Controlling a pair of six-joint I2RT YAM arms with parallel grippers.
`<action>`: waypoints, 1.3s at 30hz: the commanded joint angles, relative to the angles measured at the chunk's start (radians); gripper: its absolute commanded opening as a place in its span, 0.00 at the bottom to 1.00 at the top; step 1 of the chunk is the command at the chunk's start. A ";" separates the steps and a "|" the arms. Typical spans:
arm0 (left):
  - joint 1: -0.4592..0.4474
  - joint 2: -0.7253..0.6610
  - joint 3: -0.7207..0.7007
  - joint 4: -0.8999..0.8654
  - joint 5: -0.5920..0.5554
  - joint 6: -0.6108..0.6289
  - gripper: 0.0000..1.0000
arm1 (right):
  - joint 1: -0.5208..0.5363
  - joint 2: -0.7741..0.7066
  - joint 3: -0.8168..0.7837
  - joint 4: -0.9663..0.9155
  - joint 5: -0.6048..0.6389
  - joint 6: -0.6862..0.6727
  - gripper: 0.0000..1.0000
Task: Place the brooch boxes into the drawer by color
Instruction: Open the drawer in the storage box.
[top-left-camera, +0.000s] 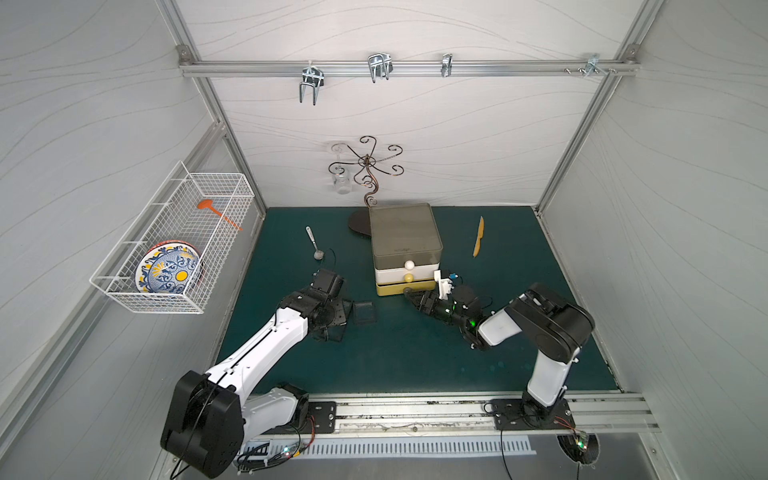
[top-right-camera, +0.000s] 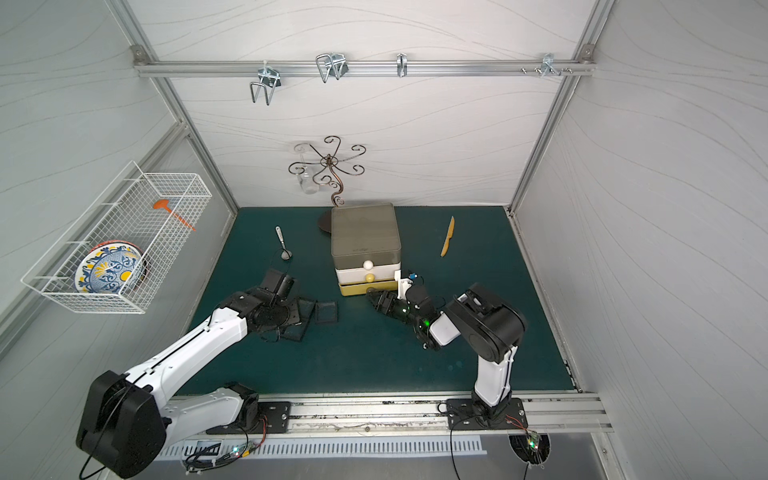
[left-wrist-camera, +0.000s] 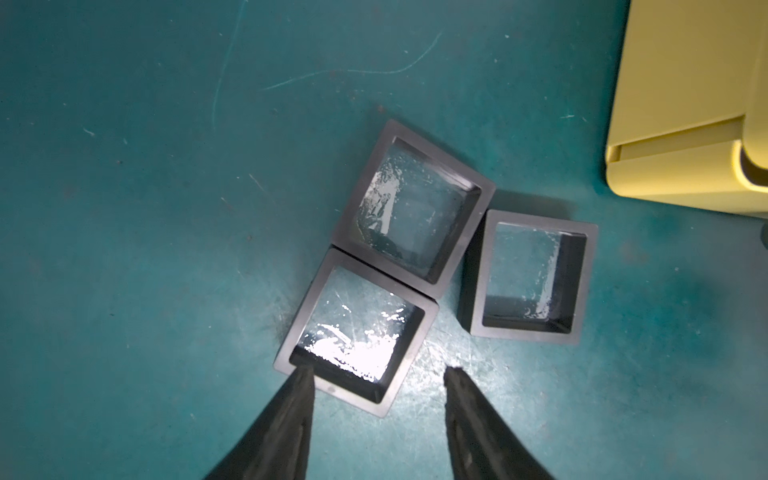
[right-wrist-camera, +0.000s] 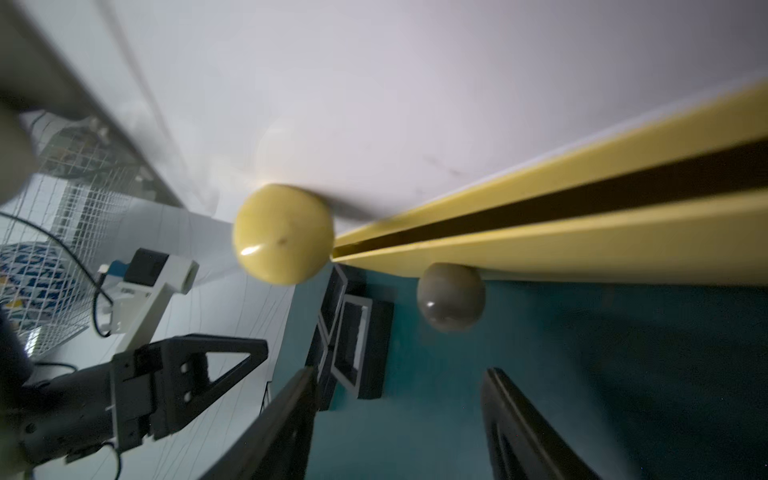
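Three black-rimmed brooch boxes lie together on the green mat left of the drawer (top-left-camera: 405, 245). In the left wrist view they are the nearest box (left-wrist-camera: 357, 332), a second box (left-wrist-camera: 415, 208) touching it, and a third box (left-wrist-camera: 528, 278) beside them. My left gripper (left-wrist-camera: 378, 372) hangs open above the nearest box, one fingertip (left-wrist-camera: 301, 374) over its rim. My right gripper (right-wrist-camera: 399, 374) is open and empty, low at the drawer's front (top-left-camera: 410, 297). It faces the grey knob (right-wrist-camera: 451, 297) of the yellow bottom tier, where a dark gap shows.
A spoon (top-left-camera: 314, 243) lies left of the drawer and an orange knife (top-left-camera: 478, 237) to its right. A curly metal stand (top-left-camera: 365, 166) holding a glass rises behind it. A wire basket (top-left-camera: 174, 249) with a patterned plate hangs on the left wall.
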 joint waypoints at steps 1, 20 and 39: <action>0.007 -0.009 0.003 0.034 0.024 0.012 0.54 | 0.012 0.047 0.017 0.100 0.064 0.016 0.65; 0.007 -0.051 -0.014 0.017 0.035 0.009 0.54 | 0.017 0.150 0.080 0.132 0.125 0.062 0.50; 0.007 -0.058 -0.022 0.029 0.091 0.012 0.54 | 0.086 0.177 0.059 0.192 0.364 0.189 0.47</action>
